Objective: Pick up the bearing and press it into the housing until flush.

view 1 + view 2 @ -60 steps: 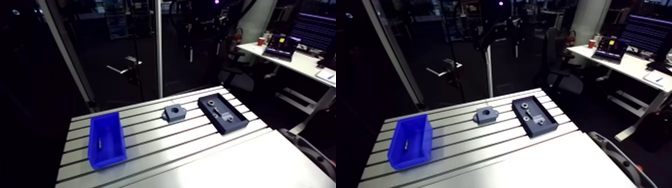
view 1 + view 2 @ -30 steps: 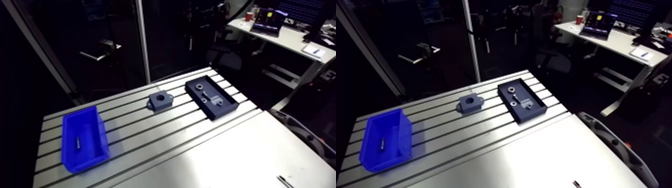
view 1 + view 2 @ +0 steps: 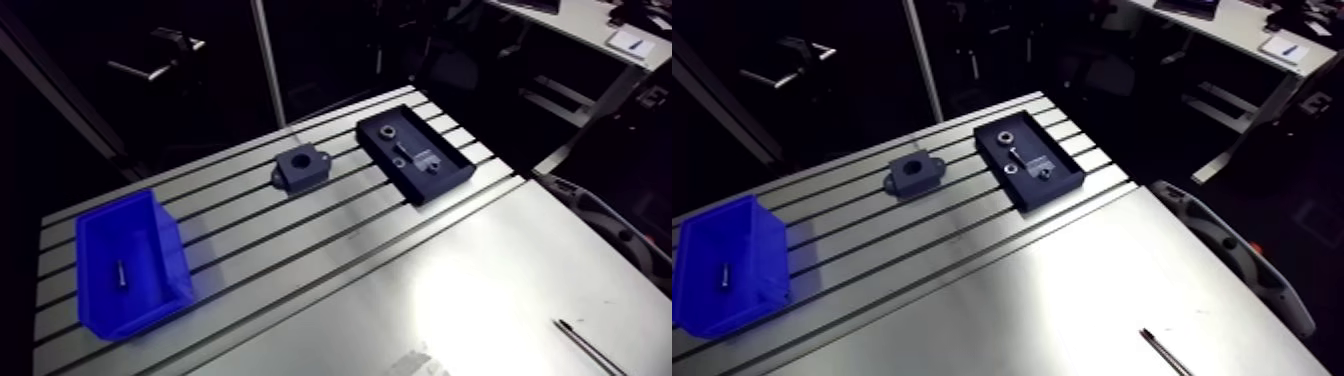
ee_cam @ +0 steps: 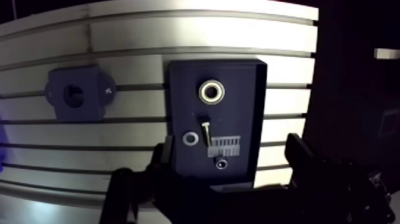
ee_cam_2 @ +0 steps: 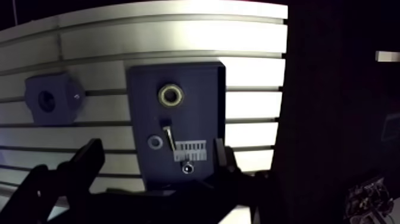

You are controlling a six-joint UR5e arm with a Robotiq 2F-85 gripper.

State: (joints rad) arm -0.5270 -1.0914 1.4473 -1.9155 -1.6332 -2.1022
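- Aluminium tabletop [image 3: 330, 250], slotted along its length, carries everything; a plain sheet covers its near part.
- Blue bin [image 3: 172, 250] stands at one end of the slots, with a small dark pin [image 3: 120, 272] lying inside.
- Black tray [image 4: 244, 101] sits at the other end, under and just ahead of the wrist.
- Grey housing [image 4: 89, 98], a block with two side ears and a round open bore, rests between bin and tray, apart from both.
- Black fingers [image 4: 297, 156] are spread wide over the tray's near end, gripping nothing.
- Bearing [image 4: 204, 92]: a bright metal ring with a dark centre hole, lying flat in the tray's far half, beyond a smaller washer [image 4: 190, 139] and a bolt [image 4: 205, 132].
- Compared with earlier, the arm view looks down more steeply; bin, housing and tray keep the same arrangement.
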